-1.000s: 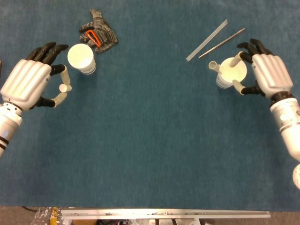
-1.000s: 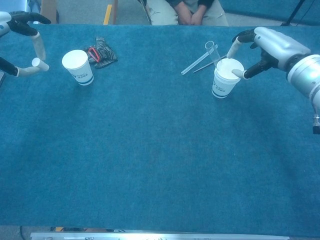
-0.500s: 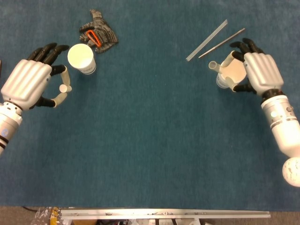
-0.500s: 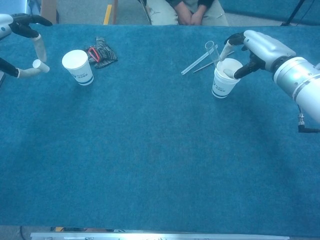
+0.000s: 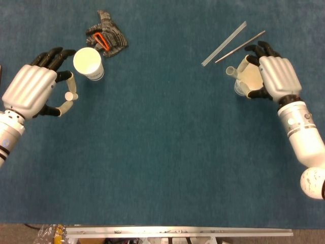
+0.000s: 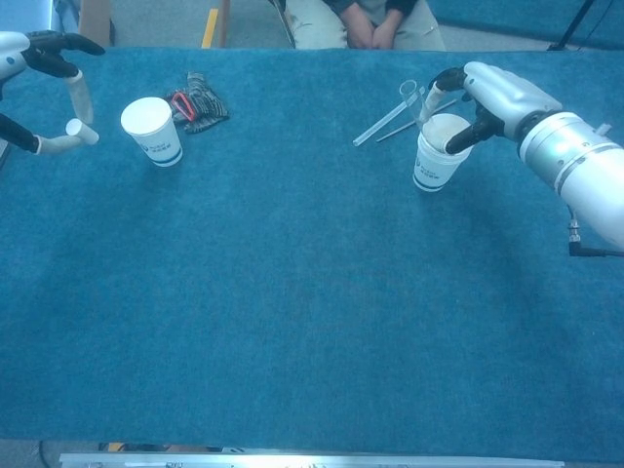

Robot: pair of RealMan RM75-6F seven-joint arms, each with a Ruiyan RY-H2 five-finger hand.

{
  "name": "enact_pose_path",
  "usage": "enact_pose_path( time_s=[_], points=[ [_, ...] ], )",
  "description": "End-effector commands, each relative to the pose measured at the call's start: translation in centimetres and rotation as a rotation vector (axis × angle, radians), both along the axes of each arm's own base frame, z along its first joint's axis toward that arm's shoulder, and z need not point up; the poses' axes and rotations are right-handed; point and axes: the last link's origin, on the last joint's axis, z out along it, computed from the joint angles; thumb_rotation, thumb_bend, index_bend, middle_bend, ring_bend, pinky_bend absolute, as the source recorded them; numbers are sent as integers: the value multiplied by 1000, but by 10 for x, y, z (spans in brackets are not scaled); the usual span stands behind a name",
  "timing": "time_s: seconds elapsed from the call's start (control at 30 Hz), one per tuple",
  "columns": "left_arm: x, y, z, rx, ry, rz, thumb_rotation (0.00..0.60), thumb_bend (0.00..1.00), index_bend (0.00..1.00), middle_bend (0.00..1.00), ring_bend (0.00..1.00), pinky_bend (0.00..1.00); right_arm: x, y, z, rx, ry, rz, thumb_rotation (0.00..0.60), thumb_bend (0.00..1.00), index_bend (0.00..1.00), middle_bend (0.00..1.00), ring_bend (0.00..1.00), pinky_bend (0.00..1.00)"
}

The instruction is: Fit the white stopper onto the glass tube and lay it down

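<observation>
My left hand (image 5: pixel 30 90) hovers at the table's left edge, beside a white paper cup (image 5: pixel 87 62). It pinches a small white stopper (image 5: pixel 68 95) between thumb and a finger; the chest view shows the stopper (image 6: pixel 75 127) the same way. At the right, a glass tube (image 5: pixel 231 71) leans out of a second paper cup (image 5: pixel 242 86). My right hand (image 5: pixel 274 76) lies over this cup's mouth with fingers apart. One finger is close beside the tube (image 6: pixel 413 97) and the thumb is at the near rim. It grips nothing that I can see.
A dark glove with an orange patch (image 5: pixel 105 34) lies behind the left cup. A clear strip (image 5: pixel 223 43) and a thin rod (image 5: pixel 239 47) lie behind the right cup (image 6: pixel 434 166). A seated person (image 6: pixel 369 19) is past the far edge.
My right hand has slid left from beside the cup to over its mouth, its fingers closing in on the tube. The left hand has barely moved.
</observation>
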Motion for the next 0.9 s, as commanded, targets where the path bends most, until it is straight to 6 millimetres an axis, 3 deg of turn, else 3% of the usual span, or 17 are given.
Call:
enact_pose_path(
  time_s=[0.03,0.47,0.9],
  points=[
    [0,1,-1,-2,-2,0,600,319,533,67,0,0,-1,-1,0,-1,3,-3,600,326,458,190,36,181],
    [-3,2,-4,-14,0,5,600,319,533,62,0,0,0,-4,-5,2,4,-9,600,352,474,190,38,181],
    [-3,2,-3,-14,-4,-3,600,319,532,58,0,0,3,-3,-8,-4,-11,-5,600,397,558,208,51,181]
  ],
)
